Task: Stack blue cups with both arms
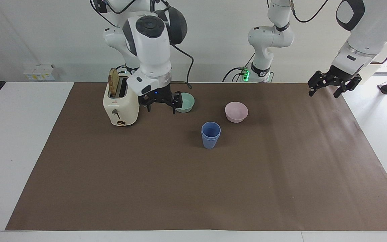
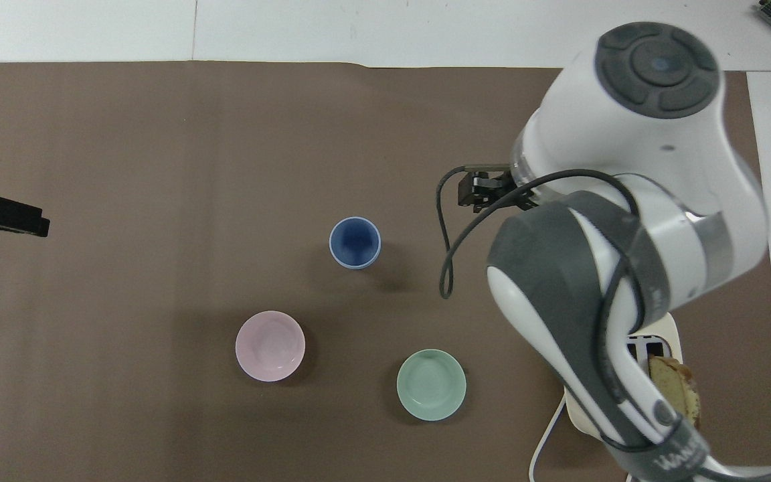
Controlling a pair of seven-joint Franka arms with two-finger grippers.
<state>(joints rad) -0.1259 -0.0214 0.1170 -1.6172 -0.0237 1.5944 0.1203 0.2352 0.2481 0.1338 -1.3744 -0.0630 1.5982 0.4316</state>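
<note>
Two blue cups (image 1: 210,134) (image 2: 355,242) stand nested one inside the other near the middle of the brown mat, upright, with nothing touching them. My right gripper (image 1: 161,104) hangs open and empty in the air between the toaster and the green bowl, well clear of the cups. In the overhead view only a part of it (image 2: 482,190) shows under the big white wrist. My left gripper (image 1: 328,88) (image 2: 4,215) waits open and empty above the mat's edge at the left arm's end.
A cream toaster (image 1: 121,101) (image 2: 653,355) holding a slice of bread stands toward the right arm's end. A teal-green bowl (image 1: 185,102) (image 2: 431,384) and a pink bowl (image 1: 236,112) (image 2: 270,345) sit nearer to the robots than the cups.
</note>
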